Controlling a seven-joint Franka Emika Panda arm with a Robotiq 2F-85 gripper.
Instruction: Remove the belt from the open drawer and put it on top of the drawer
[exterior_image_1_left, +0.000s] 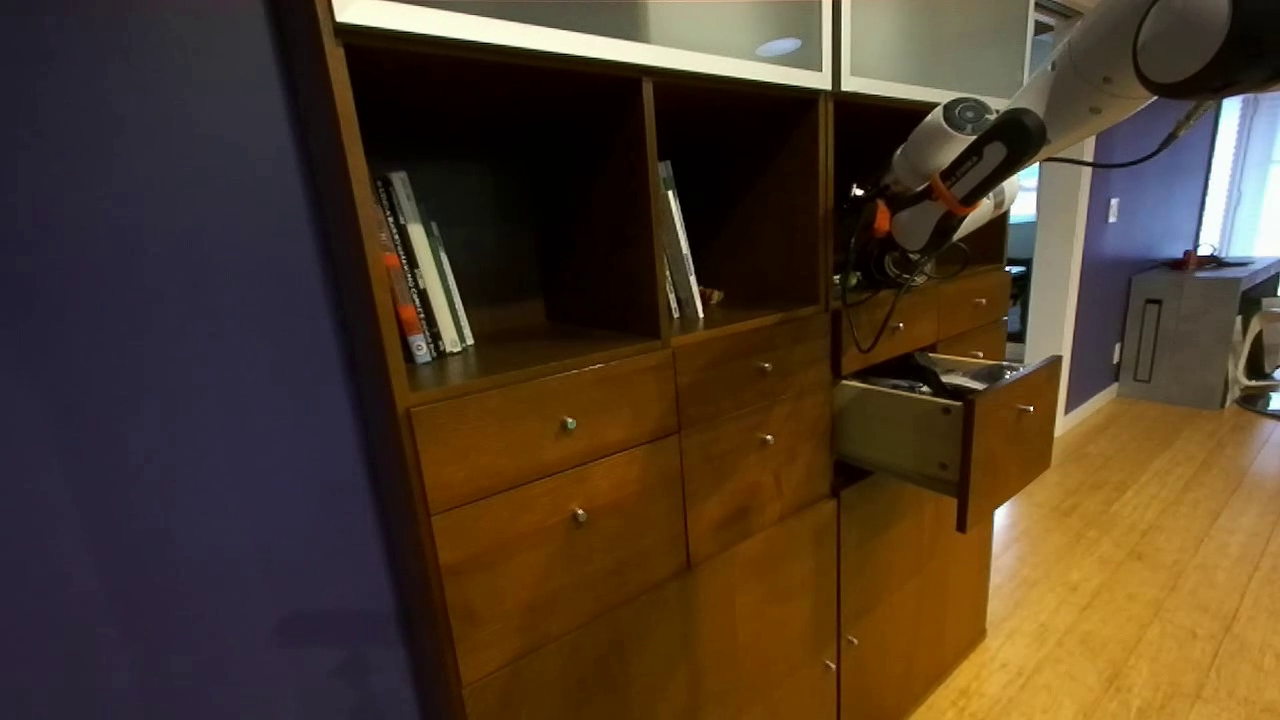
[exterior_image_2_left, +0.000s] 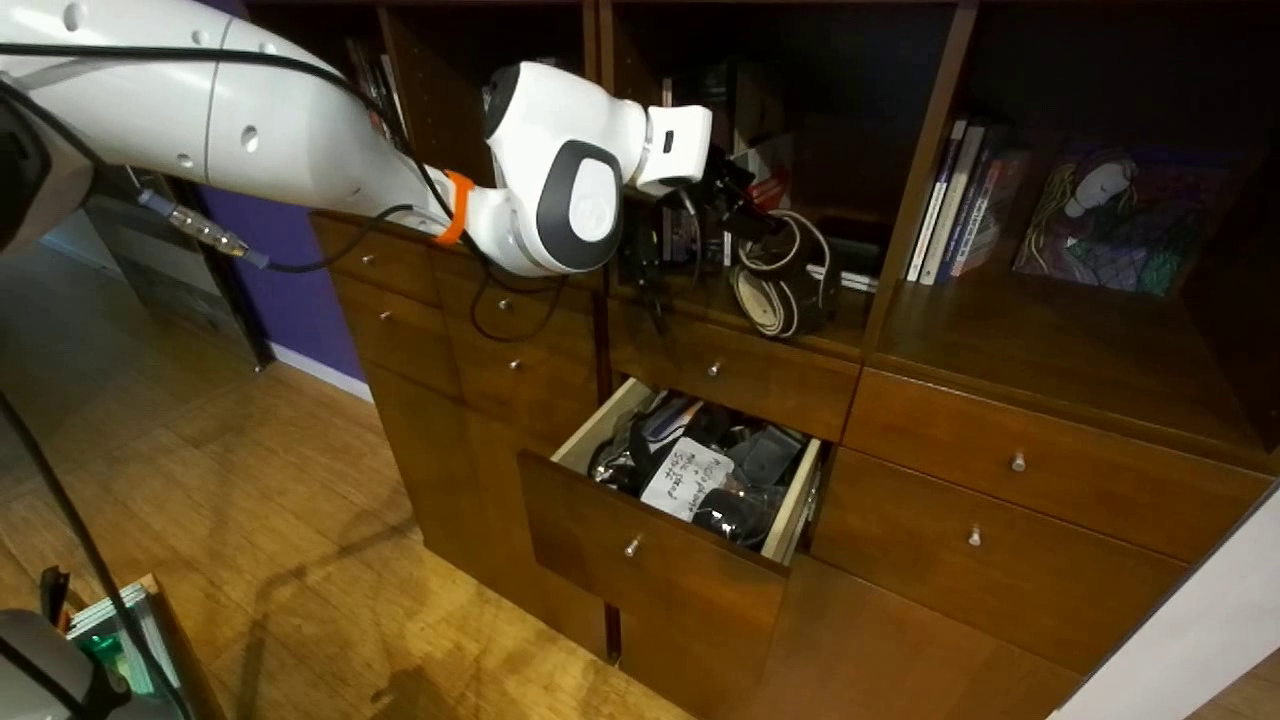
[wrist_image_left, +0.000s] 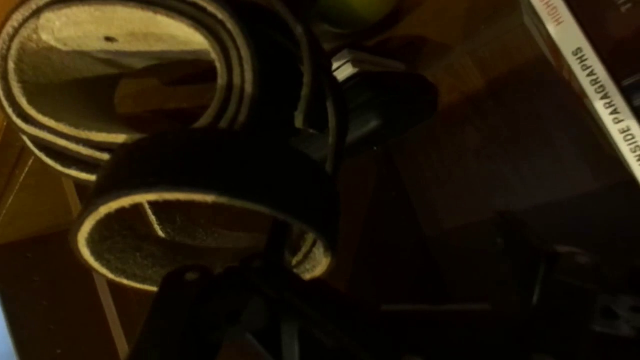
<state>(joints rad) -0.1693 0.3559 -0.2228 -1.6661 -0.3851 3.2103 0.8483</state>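
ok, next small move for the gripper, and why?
Likely ease the gripper slowly back out: its jaws stand wide apart, the coiled dark belt is out of the open drawer, and one jaw seems inside a loop, so rushing might drag it. Whether the shelf bears it, I can't tell.

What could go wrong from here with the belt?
Snag: in the wrist view the coiled belt overlaps the end effector, contact unclear; backing off may drag it along. Drop: in an exterior view it is near the front of the shelf, with the open drawer below; it might fall back in.
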